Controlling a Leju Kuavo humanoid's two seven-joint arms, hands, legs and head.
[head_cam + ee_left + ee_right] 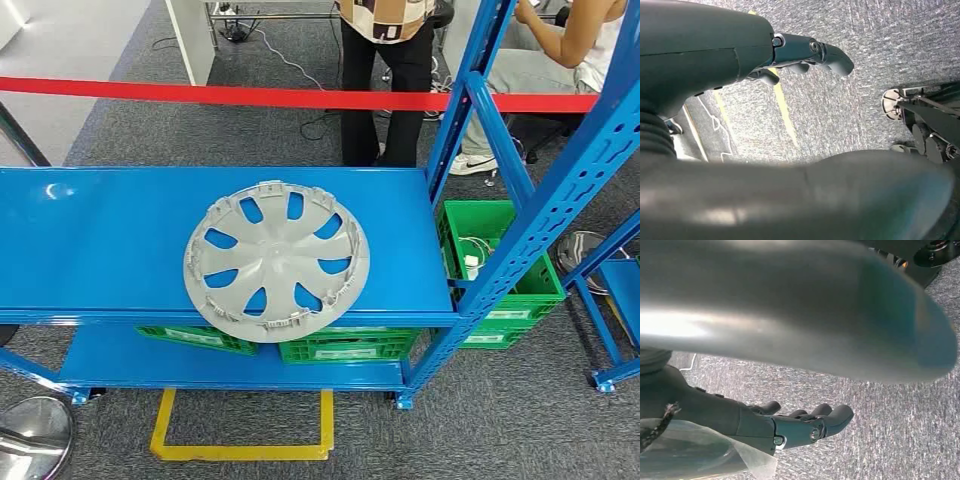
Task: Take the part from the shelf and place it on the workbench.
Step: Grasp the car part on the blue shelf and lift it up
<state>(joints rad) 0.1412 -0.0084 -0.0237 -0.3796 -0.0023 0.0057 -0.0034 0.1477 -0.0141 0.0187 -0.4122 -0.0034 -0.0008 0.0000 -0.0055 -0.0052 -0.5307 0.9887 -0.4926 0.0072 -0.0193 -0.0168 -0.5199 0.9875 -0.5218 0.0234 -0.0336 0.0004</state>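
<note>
Ahead, we see a round grey plastic wheel cover [276,262] flat on the blue metal shelf [98,240], overhanging its near edge. Our left hand [753,55] and right hand [764,425] hang spread, holding nothing.

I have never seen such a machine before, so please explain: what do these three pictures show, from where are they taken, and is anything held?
A two-armed humanoid robot took them. The head view looks down on a blue metal shelf; on it lies a round grey plastic wheel cover, with green plastic crates lower down. People stand behind a red tape. The other two views come from wrist cameras above grey carpet: the left hand and the right hand hang with fingers apart, holding nothing.
</note>
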